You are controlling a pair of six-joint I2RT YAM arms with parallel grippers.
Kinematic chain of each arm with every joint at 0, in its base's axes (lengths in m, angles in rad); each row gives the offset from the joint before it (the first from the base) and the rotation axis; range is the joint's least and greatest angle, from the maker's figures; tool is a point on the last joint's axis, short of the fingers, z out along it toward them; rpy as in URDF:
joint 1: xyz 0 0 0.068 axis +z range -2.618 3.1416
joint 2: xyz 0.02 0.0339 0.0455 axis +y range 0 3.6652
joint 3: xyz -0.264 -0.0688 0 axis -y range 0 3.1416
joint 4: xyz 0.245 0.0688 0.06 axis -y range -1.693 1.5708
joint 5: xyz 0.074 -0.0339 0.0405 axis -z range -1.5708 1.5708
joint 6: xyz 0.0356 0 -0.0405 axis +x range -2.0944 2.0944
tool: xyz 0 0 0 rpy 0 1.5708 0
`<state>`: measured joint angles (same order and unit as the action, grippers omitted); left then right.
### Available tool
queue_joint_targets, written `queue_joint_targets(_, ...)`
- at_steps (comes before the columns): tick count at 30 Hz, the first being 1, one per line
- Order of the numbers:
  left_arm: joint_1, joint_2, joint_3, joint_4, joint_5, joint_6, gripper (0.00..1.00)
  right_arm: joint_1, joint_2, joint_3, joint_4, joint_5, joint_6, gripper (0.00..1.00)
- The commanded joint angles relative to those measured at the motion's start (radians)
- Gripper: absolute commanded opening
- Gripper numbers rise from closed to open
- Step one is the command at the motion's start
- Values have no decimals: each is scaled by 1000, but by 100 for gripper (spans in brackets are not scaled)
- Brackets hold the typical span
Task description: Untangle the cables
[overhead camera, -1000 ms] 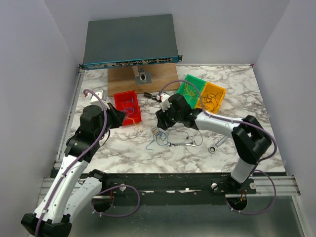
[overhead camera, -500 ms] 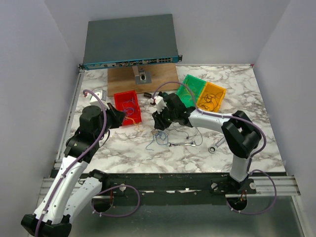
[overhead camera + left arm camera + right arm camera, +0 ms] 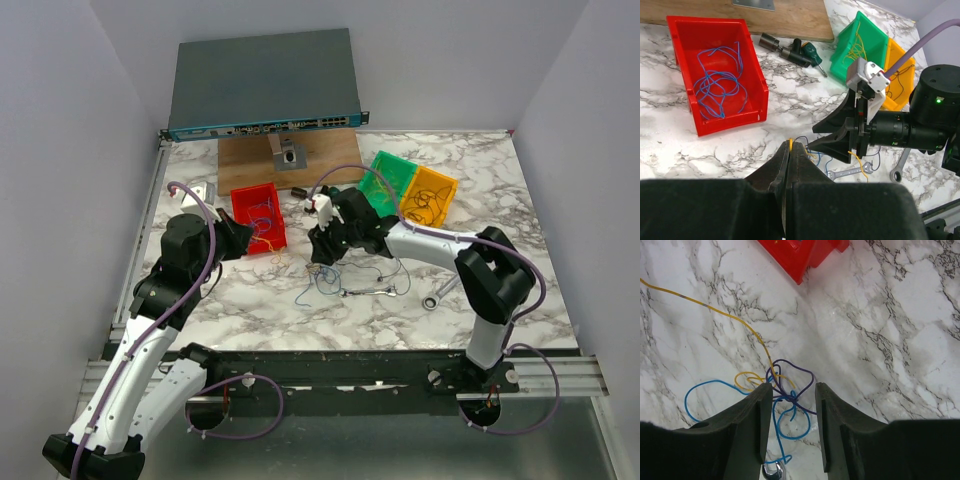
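The cables form a small knot (image 3: 790, 396) of blue, purple and yellow-orange wires on the marble table; the knot also shows in the top view (image 3: 320, 277). My right gripper (image 3: 792, 387) is open, with its jaws standing on either side of the knot, low over the table (image 3: 318, 262). A long yellow wire (image 3: 705, 304) runs from the knot toward the left arm. My left gripper (image 3: 791, 146) is shut on the end of this yellow wire, near the red bin (image 3: 268, 248).
A red bin (image 3: 756, 85) holds blue wires. Green (image 3: 385, 178) and orange (image 3: 430, 195) bins with wires stand at the back right. Two silver wrenches (image 3: 375, 291) (image 3: 440, 293) lie just right of the knot. Screwdriver bits (image 3: 790, 50), a wooden board (image 3: 290, 152) and a network switch (image 3: 265, 85) lie behind.
My right gripper has shifted slightly left and settled over the knot. The left arm has not moved.
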<state>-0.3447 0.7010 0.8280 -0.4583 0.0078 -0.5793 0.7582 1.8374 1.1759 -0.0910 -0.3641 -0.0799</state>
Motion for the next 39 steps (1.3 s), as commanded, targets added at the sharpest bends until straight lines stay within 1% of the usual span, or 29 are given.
queue_joint_targets(1, -5, -16, 16, -6, -23, 12, 0, 6, -58, -25, 8, -28, -12, 47)
queue_joint_targets(4, -5, -16, 16, -6, -22, 12, 0, 6, -38, -18, -3, -4, -18, 47)
queue_joint_targets(7, -4, -16, 16, -7, -20, 12, 0, 6, 3, 6, -37, -9, -29, 47)
queue_joint_targets(11, -5, -19, 16, -9, -20, 13, 0, 5, 35, 16, -39, -6, -32, 47)
queue_joint_targets(13, -5, -19, 16, -9, -18, 13, 0, 6, 46, 22, -41, -1, -33, 43)
queue_joint_targets(15, -5, -17, 15, -10, -19, 13, 0, 6, 49, 29, -39, -8, -32, 35)
queue_joint_targets(16, -5, -15, 15, -10, -19, 13, 0, 6, 50, 31, -40, -12, -32, 28)
queue_joint_targets(18, -4, -16, 15, -11, -19, 13, 0, 6, 37, 28, -35, 5, -26, 7)
queue_joint_targets(19, -5, -17, 17, -11, -20, 15, 0, 6, 18, 16, -19, 26, -13, 1)
queue_joint_targets(24, -5, -21, 19, -17, -29, 15, 0, 6, -101, -63, 56, 137, 47, 1)
queue_joint_targets(27, -5, -23, 19, -20, -38, 10, 0, 6, -172, -97, 56, 226, 77, 1)
queue_joint_targets(28, -4, -24, 19, -22, -42, 6, 0, 6, -194, -108, 47, 252, 114, 1)
queue_joint_targets(31, -5, -30, 26, -40, -78, -2, 0, 6, -256, -142, 10, 337, 149, 1)
queue_joint_targets(33, -3, -37, 45, -74, -137, -4, 0, 6, -311, -180, -3, 430, 182, 1)
queue_joint_targets(36, -2, -49, 74, -125, -225, 10, 0, -3, -414, -238, -14, 644, 274, 1)
queue_joint_targets(39, 1, -55, 106, -184, -322, 16, 0, -67, -517, -275, -72, 775, 405, 1)
